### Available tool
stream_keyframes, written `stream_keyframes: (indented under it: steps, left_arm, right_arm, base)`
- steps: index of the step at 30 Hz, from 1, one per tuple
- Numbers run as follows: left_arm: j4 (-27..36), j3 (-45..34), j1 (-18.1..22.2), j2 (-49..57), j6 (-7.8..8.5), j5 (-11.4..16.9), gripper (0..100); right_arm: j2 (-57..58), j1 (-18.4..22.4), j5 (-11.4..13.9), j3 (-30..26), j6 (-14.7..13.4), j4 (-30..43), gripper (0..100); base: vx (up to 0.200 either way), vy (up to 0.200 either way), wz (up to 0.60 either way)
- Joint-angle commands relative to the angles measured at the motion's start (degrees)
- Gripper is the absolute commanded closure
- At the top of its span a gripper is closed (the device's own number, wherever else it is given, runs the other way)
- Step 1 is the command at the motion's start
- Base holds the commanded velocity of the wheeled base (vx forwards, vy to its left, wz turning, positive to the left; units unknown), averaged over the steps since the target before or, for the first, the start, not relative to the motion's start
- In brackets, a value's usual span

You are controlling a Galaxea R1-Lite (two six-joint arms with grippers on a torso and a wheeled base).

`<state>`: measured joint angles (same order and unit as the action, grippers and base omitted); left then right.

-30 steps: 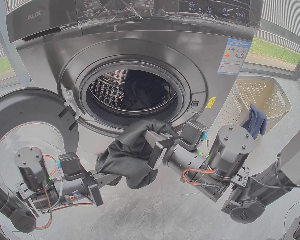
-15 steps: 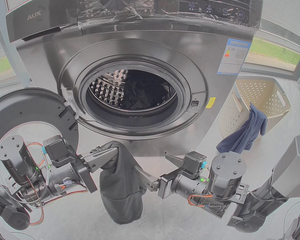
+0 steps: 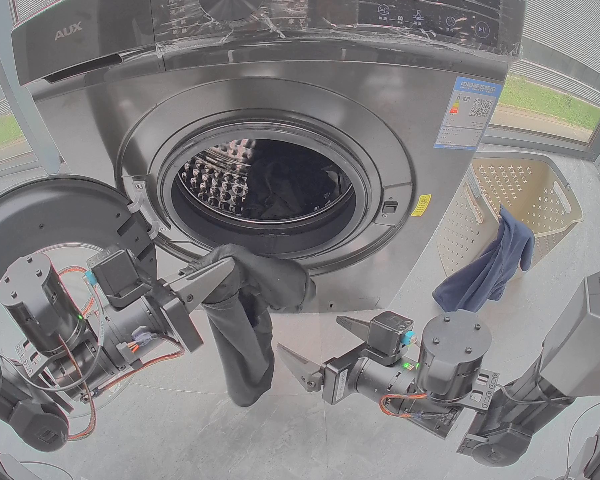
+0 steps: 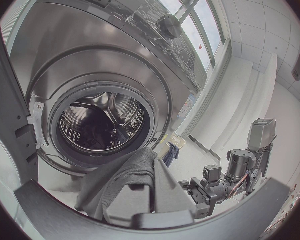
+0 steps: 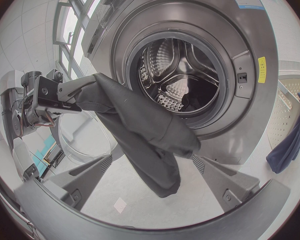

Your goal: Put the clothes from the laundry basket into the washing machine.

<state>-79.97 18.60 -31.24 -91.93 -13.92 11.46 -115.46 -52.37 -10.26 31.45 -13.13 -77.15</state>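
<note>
We hold the dark garment [image 3: 247, 348] clamped in the left gripper [image 3: 220, 275] — it hangs lengthwise just below the drum mouth [image 3: 267, 233]; the right gripper [image 3: 310, 335] gapes empty.

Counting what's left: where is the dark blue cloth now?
Head view, robot's right: the dark blue cloth hangs over the edge of the beige perforated laundry basket, beside the grey washing machine.

A glossy grey marbled stone floor [image 3: 300, 443] spreads at six o'clock, and daylit glass windows [image 3: 560, 95] show green grass at two o'clock.
</note>
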Motion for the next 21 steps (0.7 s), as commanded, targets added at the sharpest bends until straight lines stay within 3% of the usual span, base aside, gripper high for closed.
stream_keyframes:
  steps: [1, 6, 12, 21]
  left_arm:
    - [-0.63, 0.12, -0.04, -1.15, 0.03, -0.12, 100]
    - [-0.8, 0.12, -0.13, -0.97, -0.05, -0.03, 100]
    - [-1.5, 0.12, -0.22, -0.62, -0.23, -0.03, 100]
    - [-2.12, 0.03, -0.13, -1.06, -0.14, -0.03, 100]
  right_arm:
    - [-0.56, 0.16, -0.02, 0.72, 0.56, -0.37, 0]
    - [-1.79, 1.66, 0.77, 2.3, 2.49, -2.47, 0]
    - [-2.23, 3.77, 1.12, 4.5, 2.93, -2.47, 0]
    - [-2.58, 2.89, 2.18, 5.02, 3.9, -3.97, 0]
  base:
    - [0.0, 0.0, 0.0]
    - [0.0, 0.0, 0.0]
    - [0.0, 0.0, 0.0]
    - [0.0, 0.0, 0.0]
